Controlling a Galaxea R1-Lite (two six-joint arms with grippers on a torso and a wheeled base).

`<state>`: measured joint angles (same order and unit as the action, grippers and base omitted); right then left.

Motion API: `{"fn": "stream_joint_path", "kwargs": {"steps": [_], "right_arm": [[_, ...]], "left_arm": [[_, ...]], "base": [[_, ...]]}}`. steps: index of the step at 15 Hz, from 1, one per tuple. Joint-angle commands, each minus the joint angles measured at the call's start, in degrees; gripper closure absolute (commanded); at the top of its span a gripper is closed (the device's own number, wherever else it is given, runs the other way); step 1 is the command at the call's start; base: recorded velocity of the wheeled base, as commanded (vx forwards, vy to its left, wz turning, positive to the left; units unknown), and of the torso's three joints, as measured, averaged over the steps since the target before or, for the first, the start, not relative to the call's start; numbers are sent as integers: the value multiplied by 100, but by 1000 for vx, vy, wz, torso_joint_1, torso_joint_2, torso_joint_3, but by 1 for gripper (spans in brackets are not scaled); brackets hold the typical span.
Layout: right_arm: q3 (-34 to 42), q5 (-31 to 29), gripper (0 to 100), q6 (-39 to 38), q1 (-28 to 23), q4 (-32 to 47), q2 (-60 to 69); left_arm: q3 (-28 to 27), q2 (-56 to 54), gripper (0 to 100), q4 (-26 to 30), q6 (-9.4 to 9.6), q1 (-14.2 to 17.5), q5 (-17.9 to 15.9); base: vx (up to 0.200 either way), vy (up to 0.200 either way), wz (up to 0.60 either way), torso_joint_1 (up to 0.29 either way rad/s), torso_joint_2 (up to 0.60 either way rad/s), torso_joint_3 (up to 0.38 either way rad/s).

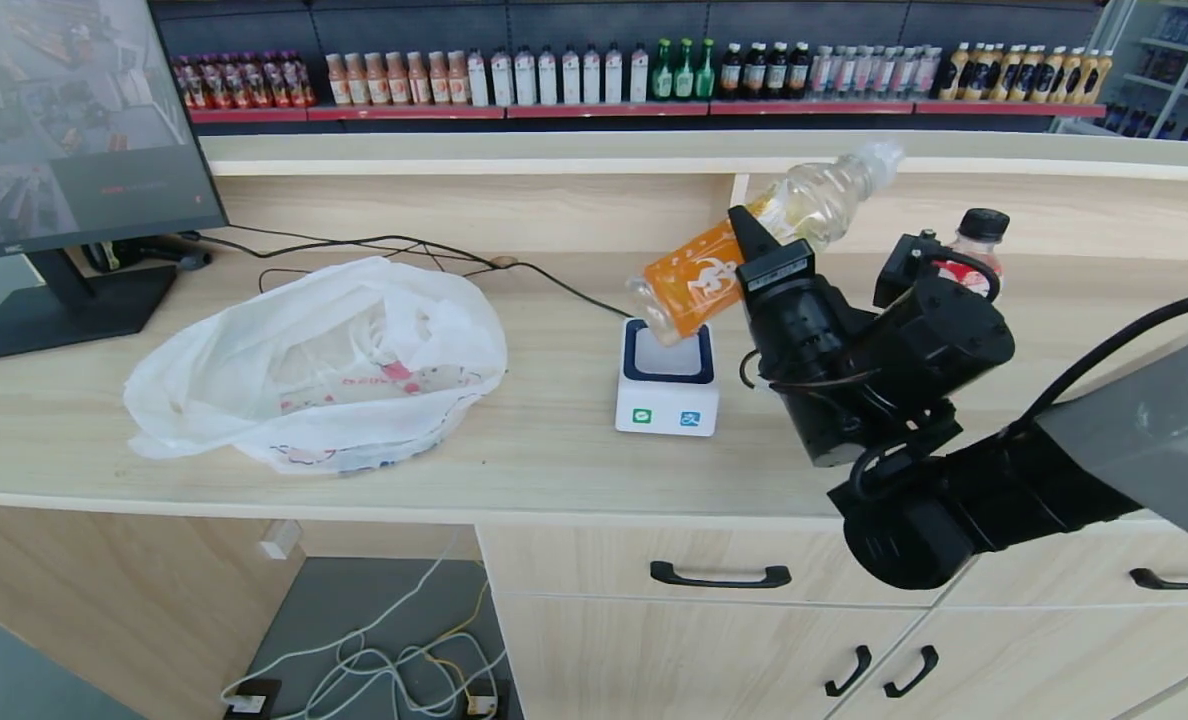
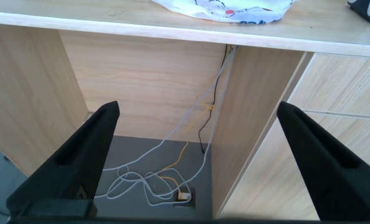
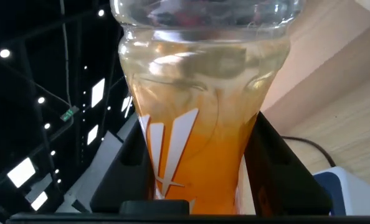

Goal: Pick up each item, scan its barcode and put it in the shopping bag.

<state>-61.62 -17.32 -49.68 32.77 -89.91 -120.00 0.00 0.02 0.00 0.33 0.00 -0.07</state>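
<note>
One bottle, orange-labelled and tilted, is held just above the scanner in the head view, with its base lowest and nearest the scanner's dark window. It is clamped at mid-body by the right gripper, whose jaws are closed on it. The shopping bag is laid on the counter to the left of the scanner, well apart from it. A second, black-capped bottle is stood to the right of the scanner, behind the right arm.

In the left wrist view, the left gripper is seen with jaws spread wide and nothing between them. It is held in front of the counter edge, left of the scanner and under the bag's rim.

In the right wrist view, the bottle is pinched between two dark fingers, and a corner of the scanner is glimpsed beyond.

The scanning step is judged to be in hand. Whether the barcode faces the window cannot be told, so a small turn may be needed. After that the bottle is to be carried leftward from the scanner and released over the bag's limp mouth.
</note>
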Motion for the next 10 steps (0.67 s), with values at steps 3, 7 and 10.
{"fn": "stream_joint_path", "kwargs": {"steps": [3,7,10], "right_arm": [[-421,-113,100,-323,-51,-9,-462],[-342,-280,100,-561,-60,-9,-612],[-298,-324,100,-561,-51,-9,-603]], "left_arm": [[0,-2,0,0,2,0,-1],[0,-2,0,0,2,0,7],[0,-2,0,0,2,0,-1]], "base": [[0,0,0,0,0,0],[0,0,0,0,0,0],[0,0,0,0,0,0]]}}
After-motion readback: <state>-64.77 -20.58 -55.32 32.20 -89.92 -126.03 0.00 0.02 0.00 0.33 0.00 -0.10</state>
